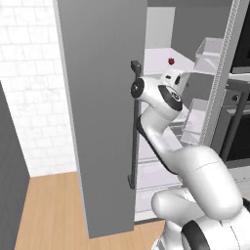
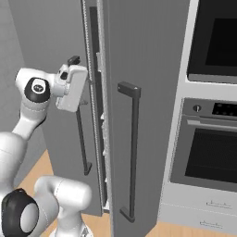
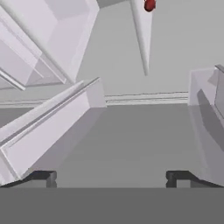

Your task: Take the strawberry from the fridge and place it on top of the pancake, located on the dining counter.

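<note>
The fridge [image 1: 105,112] is matte grey with dark bar handles [image 2: 132,152] and pale white shelves [image 3: 48,131] inside. Ahead of the hand, the strawberry [image 3: 149,5] is red. The oven [image 2: 213,143] is black glass — white tiles [image 1: 29,88] cover the wall.

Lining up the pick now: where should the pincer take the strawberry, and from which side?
Grip the strawberry across its red body. It sits alone on a pale shelf inside the fridge, so come in through the open front, probably level or slightly from above. The pincer is open, with the berry ahead of it.
</note>
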Controlling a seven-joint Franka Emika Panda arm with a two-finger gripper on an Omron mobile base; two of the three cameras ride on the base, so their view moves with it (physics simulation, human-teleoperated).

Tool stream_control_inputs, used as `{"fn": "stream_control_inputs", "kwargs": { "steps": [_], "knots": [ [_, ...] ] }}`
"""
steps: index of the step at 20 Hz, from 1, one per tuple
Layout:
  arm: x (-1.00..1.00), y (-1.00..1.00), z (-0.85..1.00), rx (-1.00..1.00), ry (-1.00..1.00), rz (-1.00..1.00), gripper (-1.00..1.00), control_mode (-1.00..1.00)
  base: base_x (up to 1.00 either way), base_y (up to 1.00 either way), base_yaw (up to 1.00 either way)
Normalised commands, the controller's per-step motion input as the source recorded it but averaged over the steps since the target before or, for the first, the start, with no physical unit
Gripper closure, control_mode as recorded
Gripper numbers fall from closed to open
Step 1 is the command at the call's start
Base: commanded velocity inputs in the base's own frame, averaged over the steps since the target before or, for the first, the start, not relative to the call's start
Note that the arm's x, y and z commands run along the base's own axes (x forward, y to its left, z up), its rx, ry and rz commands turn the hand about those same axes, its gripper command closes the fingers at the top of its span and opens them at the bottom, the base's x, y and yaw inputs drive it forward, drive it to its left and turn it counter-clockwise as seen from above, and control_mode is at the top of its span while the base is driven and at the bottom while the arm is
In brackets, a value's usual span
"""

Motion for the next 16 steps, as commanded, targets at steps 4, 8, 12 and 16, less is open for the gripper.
{"fn": "stream_control_inputs", "kwargs": {
  "steps": [4,8,12,16],
  "knots": [
    [0.3,-0.61,-0.33,-0.02,0.0,-0.03,-1.0,-1.0,0.0,0.0,0.0],
    [0.02,-0.95,-0.29,0.0,0.0,-0.03,-1.0,-1.0,0.0,0.0,0.0],
    [0.0,-0.94,-0.31,0.0,0.0,-0.04,-1.0,-1.0,0.0,0.0,0.0],
    [0.0,-0.91,-0.21,0.0,0.0,-0.05,-1.0,-1.0,0.0,0.0,0.0]
  ]
}}
